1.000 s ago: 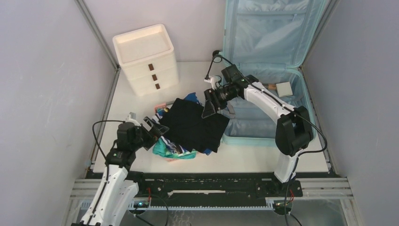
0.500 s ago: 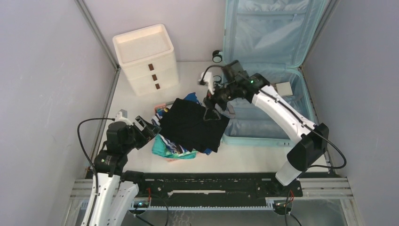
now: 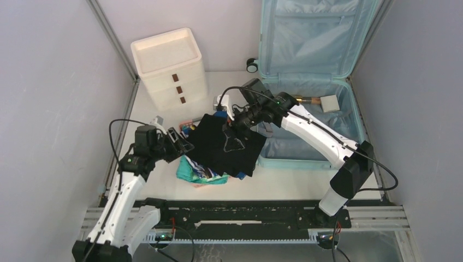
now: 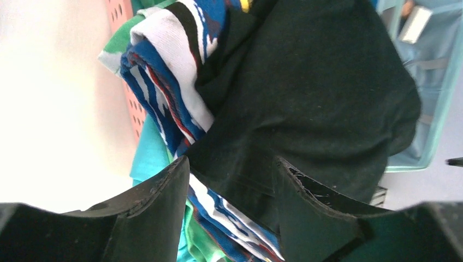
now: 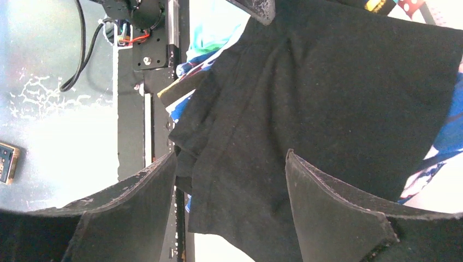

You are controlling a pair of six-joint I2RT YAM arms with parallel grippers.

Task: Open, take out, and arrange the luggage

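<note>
The pale blue luggage (image 3: 314,65) lies open at the back right, lid up against the wall, lining showing. A pile of clothes lies left of it on a pink basket (image 3: 187,123): a black garment (image 3: 226,144) on top, striped blue-white and teal pieces (image 3: 197,172) beneath. My right gripper (image 3: 232,139) is open well above the black garment (image 5: 306,93). My left gripper (image 3: 183,146) is open at the pile's left edge, its fingers astride the black garment (image 4: 306,93) and striped cloth (image 4: 164,82).
A white three-drawer box (image 3: 170,68) stands at the back left. A small grey box (image 3: 329,103) and a brush-like item lie in the luggage's base. A luggage wheel (image 3: 251,66) shows behind. Grey walls close both sides.
My right gripper moved left from the luggage's edge over the black garment. My left gripper stayed near the pile's left edge.
</note>
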